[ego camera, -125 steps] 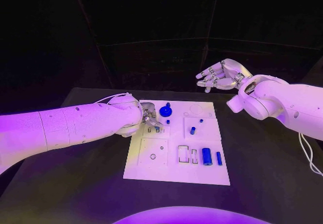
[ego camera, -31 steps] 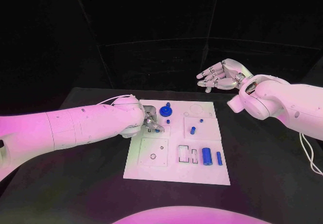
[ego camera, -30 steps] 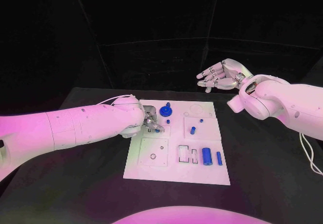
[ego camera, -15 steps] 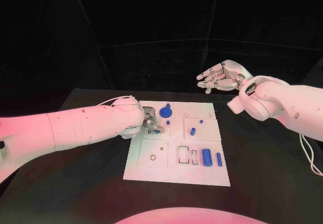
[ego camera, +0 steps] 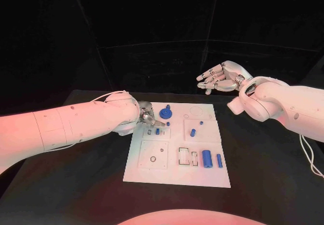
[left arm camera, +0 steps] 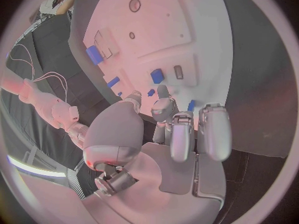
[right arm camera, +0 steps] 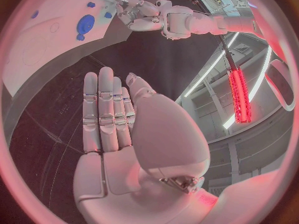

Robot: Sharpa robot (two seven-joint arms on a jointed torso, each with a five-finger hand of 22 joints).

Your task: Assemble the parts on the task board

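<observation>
The white task board (ego camera: pixel 177 171) lies mid-table. In its far half I see a blue disc with a knob (ego camera: pixel 166 111), a small blue block (ego camera: pixel 157 131) standing in a slot, and short blue pegs (ego camera: pixel 193 132). Near the front a blue cylinder (ego camera: pixel 207 158) and a thin blue bar (ego camera: pixel 219 160) lie beside empty slots. My left hand (ego camera: pixel 147 117) hovers at the board's far left corner with its fingertips (left arm camera: pixel 163 92) just behind the block (left arm camera: pixel 157 76), and nothing shows between thumb and fingers. My right hand (ego camera: pixel 219 77) is raised beyond the board with its fingers (right arm camera: pixel 106 109) close together and empty.
The black table (ego camera: pixel 270 168) runs wide on both sides of the board. My left forearm (ego camera: pixel 74 124) lies low over the table's left part. A white cable (ego camera: pixel 309 157) hangs by my right arm. In the right wrist view, my left hand (right arm camera: pixel 134 10) is over the board (right arm camera: pixel 44 40).
My left hand has moved only slightly, and the small blue block now stands uncovered in the slot. The right hand has barely moved.
</observation>
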